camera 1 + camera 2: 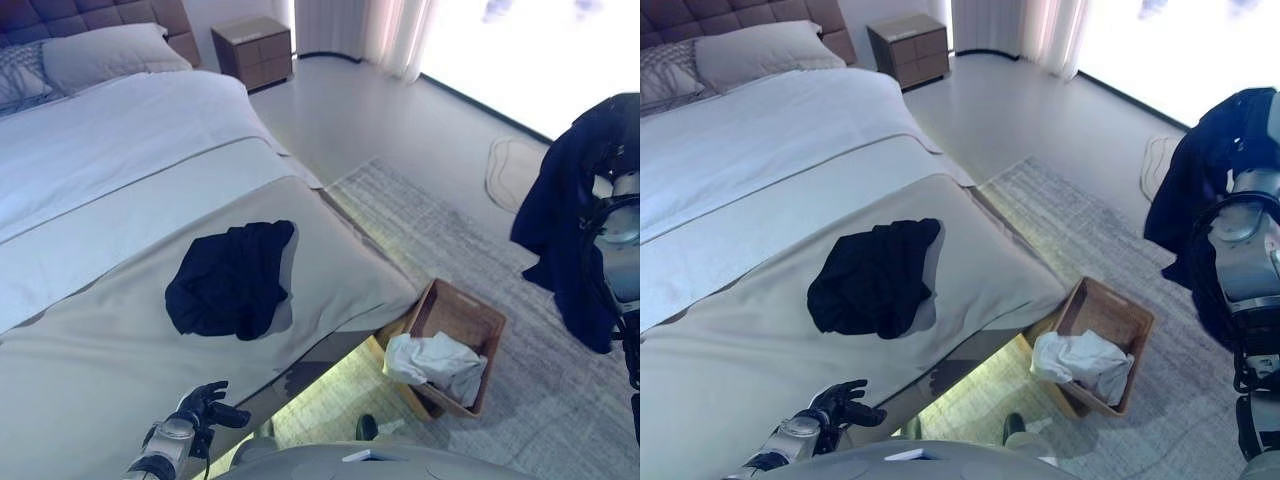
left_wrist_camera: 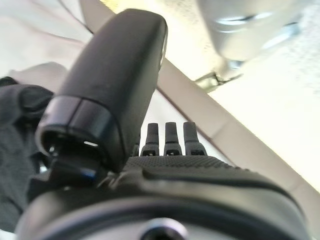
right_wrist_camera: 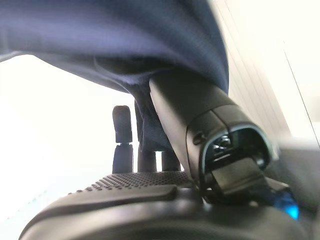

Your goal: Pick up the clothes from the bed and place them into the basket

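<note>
A black garment (image 1: 232, 280) lies crumpled on the beige cover near the foot of the bed (image 1: 120, 380). A brown basket (image 1: 482, 318) stands on the rug by the bed's corner, with white cloth (image 1: 435, 362) in it. My right hand (image 3: 150, 195) is raised at the far right and is shut on a navy garment (image 1: 565, 220), which hangs down from it well above and to the right of the basket. The cloth (image 3: 125, 35) is pinched between thumb and fingers. My left hand (image 1: 205, 405) is low by the bed's foot edge, open and empty.
Pillows (image 1: 100, 55) lie at the head of the bed. A brown nightstand (image 1: 253, 50) stands beyond it, by a curtain (image 1: 370, 30). A grey rug (image 1: 470, 240) covers the floor to the right of the bed, under the basket.
</note>
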